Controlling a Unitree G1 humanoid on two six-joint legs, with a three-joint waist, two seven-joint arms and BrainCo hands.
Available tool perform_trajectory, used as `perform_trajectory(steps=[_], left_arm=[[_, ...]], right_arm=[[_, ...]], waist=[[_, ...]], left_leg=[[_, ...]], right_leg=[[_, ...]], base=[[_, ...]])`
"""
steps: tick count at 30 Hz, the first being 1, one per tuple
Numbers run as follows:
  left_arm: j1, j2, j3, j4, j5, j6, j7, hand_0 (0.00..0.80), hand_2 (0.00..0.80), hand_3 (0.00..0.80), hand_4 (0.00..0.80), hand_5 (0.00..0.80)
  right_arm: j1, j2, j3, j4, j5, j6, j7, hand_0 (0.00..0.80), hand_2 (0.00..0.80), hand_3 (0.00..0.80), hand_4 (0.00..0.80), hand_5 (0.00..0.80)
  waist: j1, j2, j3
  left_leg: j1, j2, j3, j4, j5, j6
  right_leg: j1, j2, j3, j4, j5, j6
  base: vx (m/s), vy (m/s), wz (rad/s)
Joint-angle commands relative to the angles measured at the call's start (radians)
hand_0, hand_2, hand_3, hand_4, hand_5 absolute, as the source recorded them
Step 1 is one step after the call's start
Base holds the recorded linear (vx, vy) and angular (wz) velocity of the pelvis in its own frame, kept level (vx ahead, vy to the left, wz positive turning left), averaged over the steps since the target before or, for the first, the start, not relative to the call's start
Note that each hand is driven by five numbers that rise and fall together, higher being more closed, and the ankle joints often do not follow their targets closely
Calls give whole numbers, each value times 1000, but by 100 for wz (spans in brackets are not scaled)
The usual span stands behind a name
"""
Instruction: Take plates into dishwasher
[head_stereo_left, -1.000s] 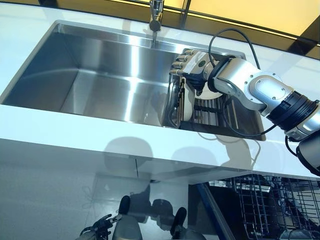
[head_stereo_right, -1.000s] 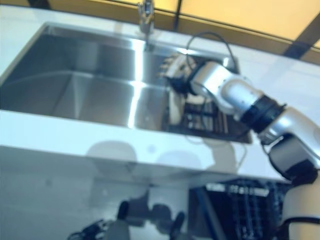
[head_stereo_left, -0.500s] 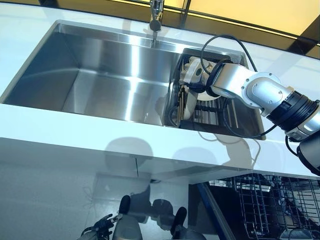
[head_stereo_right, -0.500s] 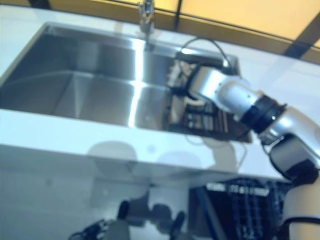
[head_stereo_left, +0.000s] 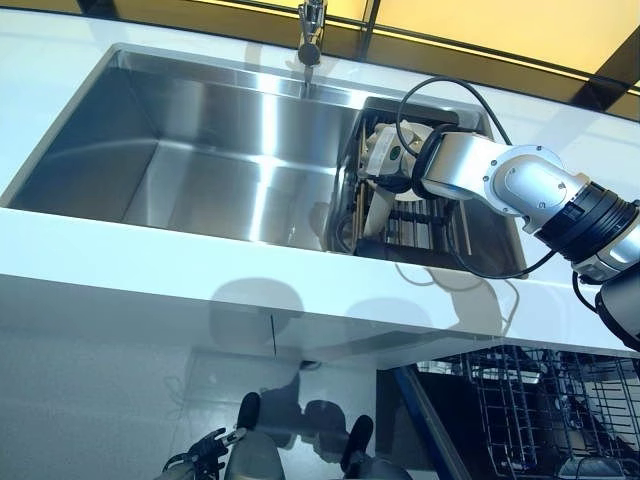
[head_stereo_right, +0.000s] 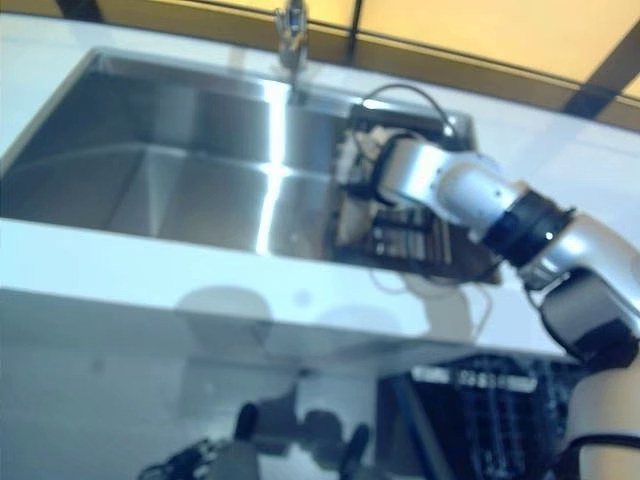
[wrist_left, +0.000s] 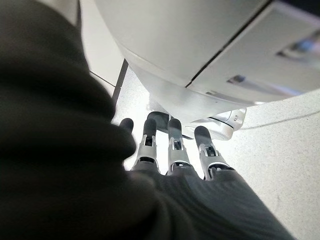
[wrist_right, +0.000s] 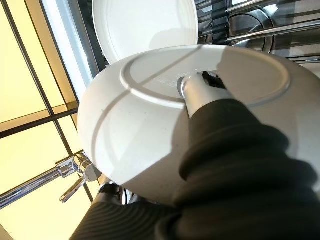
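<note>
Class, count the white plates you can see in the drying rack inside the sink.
2. One plate is against the right hand; the second plate stands behind it in the rack. The arm may hide more.

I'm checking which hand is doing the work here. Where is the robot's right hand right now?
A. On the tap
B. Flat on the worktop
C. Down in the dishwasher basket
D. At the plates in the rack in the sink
D: the right hand reaches into the rack in the sink, its thumb against a white plate.
</note>
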Motion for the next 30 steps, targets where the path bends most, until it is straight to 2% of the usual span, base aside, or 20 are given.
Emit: perform_trajectory(steps=[1, 9, 18, 21, 27, 30], left_arm=[[-29, -8, -1, 51, 17, -3, -5, 0, 0, 0, 0, 0], [-9, -13, 14, 56, 21, 10, 12, 0, 0, 0, 0, 0], [14, -26, 29, 69, 27, 21, 19, 0, 0, 0, 0, 0], [19, -28, 29, 72, 25, 21, 21, 0, 0, 0, 0, 0], [12, -38, 32, 84, 38, 19, 22, 0, 0, 0, 0, 0], [5, -39, 28, 85, 40, 23, 20, 0, 0, 0, 0, 0]], right_arm=[[-98, -56, 48, 40, -31, 27, -26, 800, 800, 800, 800, 800], [-166, -122, 64, 22, 0, 59, -64, 800, 800, 800, 800, 800], [-246, -196, 101, 38, 64, 29, -112, 800, 800, 800, 800, 800], [-263, -209, 112, 37, 107, 44, -131, 800, 800, 800, 800, 800], [-255, -219, 88, 86, 396, 208, -147, 800, 800, 800, 800, 800], [-225, -217, 57, 117, 471, 261, -185, 800, 800, 800, 800, 800]], waist=[[2, -21, -20], [-24, -37, -72], [-60, -46, -139], [-67, -46, -153], [-90, -40, -181], [-96, -35, -183]], left_leg=[[-21, -33, 3, -43, 38, 45], [29, -23, 27, -43, 19, 43], [86, -13, 61, -43, -1, 44], [100, -11, 69, -43, -8, 45], [137, -11, 85, -43, -25, 47], [149, -12, 89, -43, -30, 49]], right_leg=[[35, -4, 0, -1, -8, 40], [70, 3, 15, -1, -19, 42], [105, 8, 39, -1, -30, 45], [114, 10, 45, -1, -34, 44], [134, 7, 65, -1, -39, 45], [141, 5, 71, -1, -40, 44]], base=[[0, 0, 0], [38, -1, -6], [44, 10, -12], [35, 12, -6], [22, 16, -10], [0, 12, -4]])
